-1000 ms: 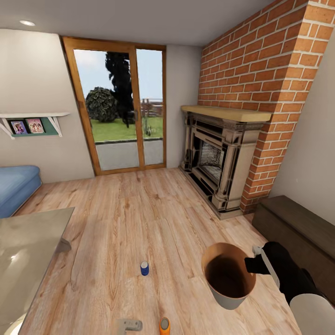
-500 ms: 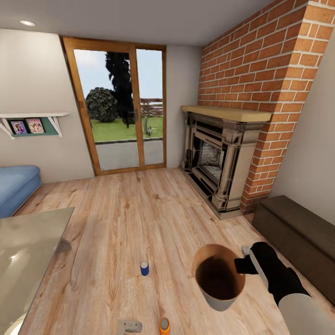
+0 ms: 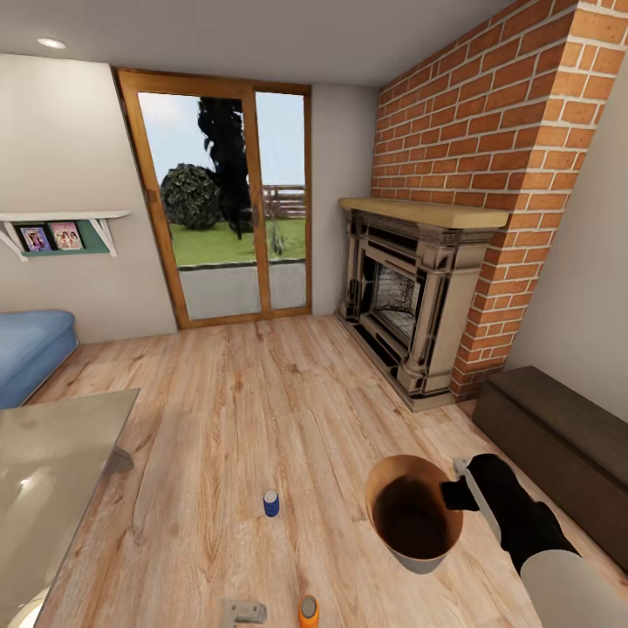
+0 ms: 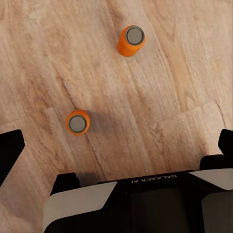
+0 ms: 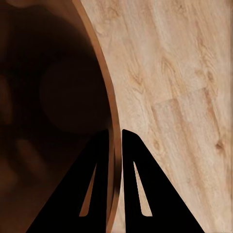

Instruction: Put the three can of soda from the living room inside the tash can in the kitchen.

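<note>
Head view crops one orange can (image 3: 308, 611); right claw (image 5: 115, 141) pinches bin rim (image 5: 110, 97).

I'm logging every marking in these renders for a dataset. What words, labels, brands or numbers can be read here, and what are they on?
"GALAXEA AI", seen upside down, on the left gripper's dark body in the left wrist view.
The two orange soda cans, the blue can and the trash can: no readable text.
Framed pictures on the wall shelf: too small to read.
</note>
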You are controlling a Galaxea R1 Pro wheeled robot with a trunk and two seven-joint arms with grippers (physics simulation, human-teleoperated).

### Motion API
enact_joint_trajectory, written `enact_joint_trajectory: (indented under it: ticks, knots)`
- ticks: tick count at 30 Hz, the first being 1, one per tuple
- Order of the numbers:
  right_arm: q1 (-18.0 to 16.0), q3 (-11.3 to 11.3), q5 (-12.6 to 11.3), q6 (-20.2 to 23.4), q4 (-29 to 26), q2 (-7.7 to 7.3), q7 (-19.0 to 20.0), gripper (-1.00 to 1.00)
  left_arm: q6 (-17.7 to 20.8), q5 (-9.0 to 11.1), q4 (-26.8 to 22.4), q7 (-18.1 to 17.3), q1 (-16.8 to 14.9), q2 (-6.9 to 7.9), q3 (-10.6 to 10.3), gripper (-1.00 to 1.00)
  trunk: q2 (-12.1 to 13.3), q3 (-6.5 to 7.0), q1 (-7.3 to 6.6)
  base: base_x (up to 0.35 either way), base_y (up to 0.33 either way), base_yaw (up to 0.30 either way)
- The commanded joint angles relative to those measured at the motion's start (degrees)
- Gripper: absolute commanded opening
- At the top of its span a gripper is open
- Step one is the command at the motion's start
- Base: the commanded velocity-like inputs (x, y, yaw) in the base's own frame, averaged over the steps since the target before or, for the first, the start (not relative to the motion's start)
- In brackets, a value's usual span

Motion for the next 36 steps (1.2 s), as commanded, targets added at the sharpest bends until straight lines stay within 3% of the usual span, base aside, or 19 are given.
enact_joint_trajectory:
  ticks: [1, 19, 36]
  knots:
    - [0.0, -0.1, -1.2, 0.0, 0.0, -0.05, 0.5, -1.00, 0.0, 0.0, 0.0, 0.0, 0.0, 0.01, 0.0, 1.00, 0.0, 0.01, 0.00, 0.000, 0.000, 0.000]
    - [0.0, -0.5, -1.4, 0.0, -0.3, -0.46, 1.1, -1.00, 0.1, 0.2, 0.0, -0.1, 0.0, 0.07, 0.2, 1.00, 0.0, -0.06, 0.00, 0.000, 0.000, 0.000]
    - [0.0, -0.3, -1.3, 0.1, -0.3, -0.54, 1.3, -1.00, 0.0, 0.1, 0.0, -0.2, 0.0, 0.08, 0.2, 1.00, 0.0, -1.45, 0.00, 0.000, 0.000, 0.000]
